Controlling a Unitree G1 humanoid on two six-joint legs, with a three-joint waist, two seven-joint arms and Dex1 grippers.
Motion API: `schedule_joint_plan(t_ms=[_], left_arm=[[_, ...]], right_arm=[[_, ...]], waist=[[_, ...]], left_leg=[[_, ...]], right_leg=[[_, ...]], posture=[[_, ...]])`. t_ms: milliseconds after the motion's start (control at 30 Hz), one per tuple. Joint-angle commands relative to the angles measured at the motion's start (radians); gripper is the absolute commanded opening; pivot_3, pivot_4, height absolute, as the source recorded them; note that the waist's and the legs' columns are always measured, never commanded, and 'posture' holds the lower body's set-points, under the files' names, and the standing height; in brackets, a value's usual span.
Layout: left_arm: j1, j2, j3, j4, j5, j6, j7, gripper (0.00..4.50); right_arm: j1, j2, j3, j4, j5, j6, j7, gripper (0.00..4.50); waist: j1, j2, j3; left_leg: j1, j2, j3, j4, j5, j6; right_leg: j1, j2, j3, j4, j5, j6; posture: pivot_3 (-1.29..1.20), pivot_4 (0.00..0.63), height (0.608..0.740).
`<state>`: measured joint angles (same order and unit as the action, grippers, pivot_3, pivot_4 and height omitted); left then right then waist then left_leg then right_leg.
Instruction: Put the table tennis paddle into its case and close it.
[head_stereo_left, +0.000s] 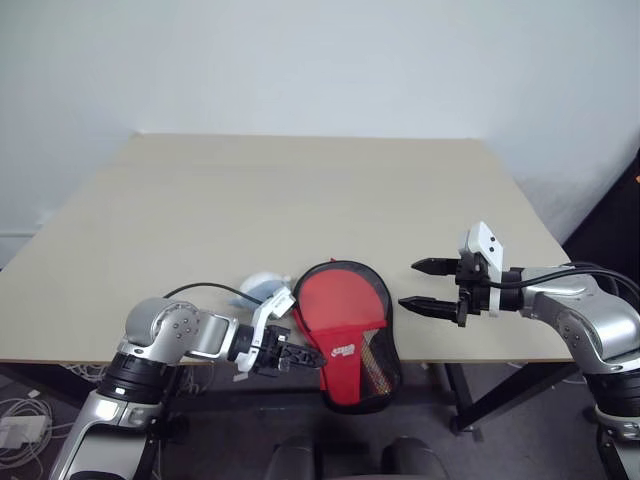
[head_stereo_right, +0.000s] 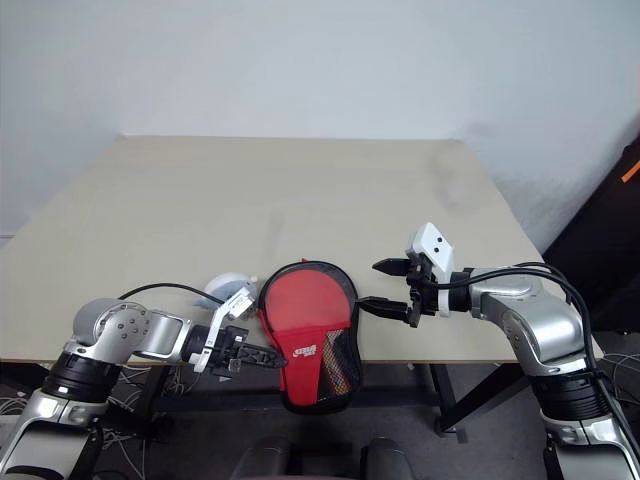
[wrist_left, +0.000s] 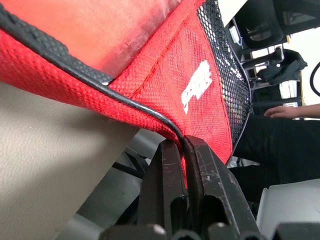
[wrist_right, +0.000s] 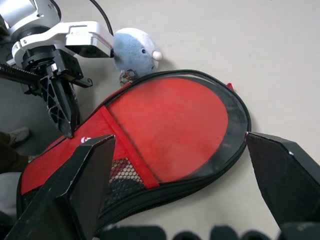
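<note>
- Beige counter (head_stereo_left: 300, 200): case (head_stereo_left: 345, 330) overhangs the near edge.
- Left gripper (head_stereo_left: 300, 357) jaws are clamped on its trim; a tug risks a drop.
- Right gripper (head_stereo_left: 425, 286) jaws are held wide, empty.

A plain beige table (head_stereo_left: 300, 200) stands against the pale wall. At its near edge lies the case (head_stereo_left: 345, 330), red windowed side up, its round end on the tabletop and its narrow end with the mesh pocket hanging over the edge. Just beside it sits a small blue-and-white thing (wrist_right: 136, 49), perhaps a soft toy.
</note>
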<state>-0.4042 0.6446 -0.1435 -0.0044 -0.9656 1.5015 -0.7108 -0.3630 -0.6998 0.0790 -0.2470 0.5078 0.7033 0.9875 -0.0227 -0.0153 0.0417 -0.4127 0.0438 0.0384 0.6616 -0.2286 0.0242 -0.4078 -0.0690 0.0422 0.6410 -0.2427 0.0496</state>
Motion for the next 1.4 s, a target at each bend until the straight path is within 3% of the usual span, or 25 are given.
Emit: schedule_joint_plan(t_ms=[33,200,300,467,667,767,867,1000,1233,1333,1400], left_arm=[[-0.022,0.005,0.031,-0.009,0.023,-0.021,-0.017,0.02],[-0.022,-0.008,0.049,-0.016,0.030,-0.015,-0.018,0.02],[-0.025,0.000,0.067,-0.033,0.021,-0.007,-0.025,0.61],[-0.039,0.030,0.149,-0.075,-0.016,0.041,-0.025,2.33],[-0.001,0.172,0.189,-0.252,-0.029,0.004,-0.088,4.38],[0.024,0.263,0.200,-0.399,-0.043,-0.086,-0.180,4.45],[0.015,0.271,0.235,-0.420,-0.034,-0.175,-0.210,4.45],[-0.007,0.219,0.258,-0.312,0.083,-0.356,-0.166,4.45],[0.068,0.225,0.232,-0.126,0.314,-0.684,-0.210,4.45],[0.109,0.211,0.245,-0.041,0.377,-0.805,-0.232,4.50],[0.126,0.198,0.254,-0.016,0.398,-0.858,-0.241,4.50]], right_arm=[[-0.024,0.003,-0.007,-0.006,-0.001,-0.021,0.004,4.50],[-0.028,0.005,-0.002,-0.001,0.000,-0.024,0.007,4.50],[-0.031,0.006,0.000,0.004,-0.001,-0.025,0.008,4.50],[-0.034,0.008,0.002,0.009,-0.002,-0.026,0.008,4.50],[-0.033,0.005,-0.003,0.012,0.001,-0.029,0.010,4.50],[-0.044,0.015,0.001,0.018,0.000,-0.028,0.004,4.50],[-0.061,0.040,0.014,0.026,-0.002,-0.025,-0.008,4.50],[-0.099,0.116,0.045,0.042,-0.011,-0.017,-0.055,4.50],[-0.169,0.261,0.085,0.110,-0.037,0.015,-0.166,4.50],[-0.196,0.331,0.097,0.160,-0.053,0.031,-0.219,3.87],[-0.208,0.368,0.105,0.189,-0.068,0.035,-0.249,3.17]], waist=[[0.000,0.000,0.000],[0.000,0.000,0.000],[0.000,0.000,0.000],[-0.001,0.000,0.000],[-0.005,-0.001,0.001],[-0.005,-0.002,0.002],[-0.004,-0.002,0.003],[-0.004,-0.002,0.003],[-0.012,-0.002,0.003],[-0.012,-0.002,0.003],[-0.011,-0.002,0.003]], left_leg=[[0.000,0.000,0.000,0.000,0.000,0.000],[0.000,0.000,0.000,0.000,0.000,0.000],[0.000,0.000,0.000,0.000,0.000,0.000],[0.000,0.000,0.000,0.000,0.000,0.000],[0.000,0.001,0.000,0.000,0.000,0.000],[0.000,0.001,0.001,-0.001,-0.001,-0.001],[0.000,0.001,0.001,-0.001,-0.002,-0.004],[0.001,0.001,0.002,0.000,-0.002,-0.004],[0.000,0.001,0.003,-0.002,0.000,0.000],[0.000,0.002,0.003,-0.002,0.000,0.000],[0.000,0.002,0.003,-0.002,0.000,0.000]], right_leg=[[0.000,0.000,0.000,0.000,0.000,0.000],[0.000,0.000,0.000,0.000,0.000,0.000],[0.000,0.000,0.000,0.000,0.000,0.000],[0.000,0.000,0.000,0.000,0.000,0.000],[0.000,0.000,0.000,0.000,0.000,0.000],[-0.001,0.000,0.000,0.000,0.000,0.000],[-0.001,-0.001,0.000,0.000,0.000,0.000],[0.000,0.000,0.000,0.000,0.000,0.000],[0.000,0.000,0.000,0.000,0.002,-0.003],[-0.001,0.000,0.000,0.001,0.003,-0.005],[-0.001,0.000,0.000,0.001,0.004,-0.005]], posture=[[0.00,0.000,0.740],[0.00,0.000,0.740],[0.00,0.000,0.740],[0.00,0.000,0.740],[0.00,0.000,0.740],[0.00,0.000,0.740],[0.00,0.000,0.740],[0.00,0.000,0.740],[0.00,0.000,0.740],[0.00,0.000,0.740],[0.00,0.000,0.740]])
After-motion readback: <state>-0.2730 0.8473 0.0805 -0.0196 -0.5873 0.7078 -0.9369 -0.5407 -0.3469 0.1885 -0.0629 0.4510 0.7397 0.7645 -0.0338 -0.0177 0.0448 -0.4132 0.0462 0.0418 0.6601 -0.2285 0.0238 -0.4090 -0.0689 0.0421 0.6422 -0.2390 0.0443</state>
